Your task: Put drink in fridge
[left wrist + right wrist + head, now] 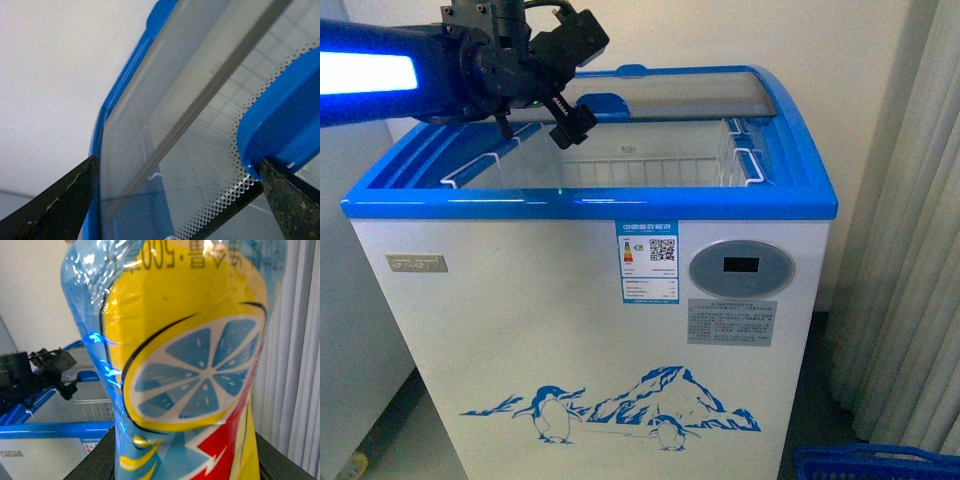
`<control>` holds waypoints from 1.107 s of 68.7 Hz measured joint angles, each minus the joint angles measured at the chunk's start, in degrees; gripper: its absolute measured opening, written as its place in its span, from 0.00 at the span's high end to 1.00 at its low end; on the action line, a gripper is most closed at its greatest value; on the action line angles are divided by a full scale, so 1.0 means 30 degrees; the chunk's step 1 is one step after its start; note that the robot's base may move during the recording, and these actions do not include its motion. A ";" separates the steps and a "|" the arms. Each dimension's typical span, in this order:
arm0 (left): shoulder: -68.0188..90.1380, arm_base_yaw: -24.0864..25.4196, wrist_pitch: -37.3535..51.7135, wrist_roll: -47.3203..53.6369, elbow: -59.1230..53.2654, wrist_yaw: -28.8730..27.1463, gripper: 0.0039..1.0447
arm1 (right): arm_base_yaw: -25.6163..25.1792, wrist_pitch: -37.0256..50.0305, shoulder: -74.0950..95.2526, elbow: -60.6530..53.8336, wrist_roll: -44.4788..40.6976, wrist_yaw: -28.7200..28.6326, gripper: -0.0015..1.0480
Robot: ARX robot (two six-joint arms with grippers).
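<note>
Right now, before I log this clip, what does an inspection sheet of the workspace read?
Surface: fridge top, glass lid slid back, front of opening uncovered.
Job's things: drink gripped by right tool, not yet over the fridge.
Clutter: blue crate on floor, lower right.
Tools: left tool open, beside the lid's blue handle; right tool shut on drink.
Cables: black cable at left arm's wrist.
Surroundings: grey cabinet left, curtain right, white wall behind.
</note>
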 joint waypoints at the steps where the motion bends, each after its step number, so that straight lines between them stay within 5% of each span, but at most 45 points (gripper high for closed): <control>1: 0.0131 -0.0036 0.0255 0.0000 0.0204 -0.0401 0.07 | 0.0000 0.0000 0.0000 0.0000 0.0000 0.0000 0.62; 6: 0.0153 -0.0131 0.0656 -0.3155 0.0408 -0.1843 0.07 | 0.0000 0.0000 0.0000 0.0000 0.0000 0.0007 0.62; 14: -0.3716 -0.0262 0.3555 -0.9238 -0.6295 -0.4153 0.07 | 0.0000 0.0000 0.0000 0.0000 -0.0007 -0.0015 0.62; 28: -1.6429 0.0408 0.4787 -1.7609 -2.0983 -0.1858 0.07 | 0.0000 0.0000 -0.0007 0.0000 0.0000 0.0117 0.62; 42: -2.5084 -0.0452 0.4714 -2.1143 -3.2130 -0.0080 0.07 | 0.0007 0.0000 0.0000 0.0000 -0.0007 0.0022 0.62; 52: -3.0002 0.0270 1.2029 -1.9620 -4.1484 -0.2127 0.30 | 0.0007 0.0000 -0.0007 0.0000 -0.0007 0.0087 0.62; 57: -3.3463 0.1129 1.2407 -1.9249 -4.4625 -0.1770 0.40 | -0.0102 -0.0350 0.0160 0.0109 0.0080 -0.0226 0.62; 68: -3.7856 0.1836 1.2488 -1.8928 -4.8654 -0.1013 0.65 | -0.3213 -1.2896 0.3840 0.6054 -0.1421 -0.7191 0.62; 76: -3.8592 0.2178 1.2313 -1.8848 -4.9688 -0.0750 0.82 | -0.4007 -1.4112 0.6892 0.7468 -0.3847 -0.8961 0.62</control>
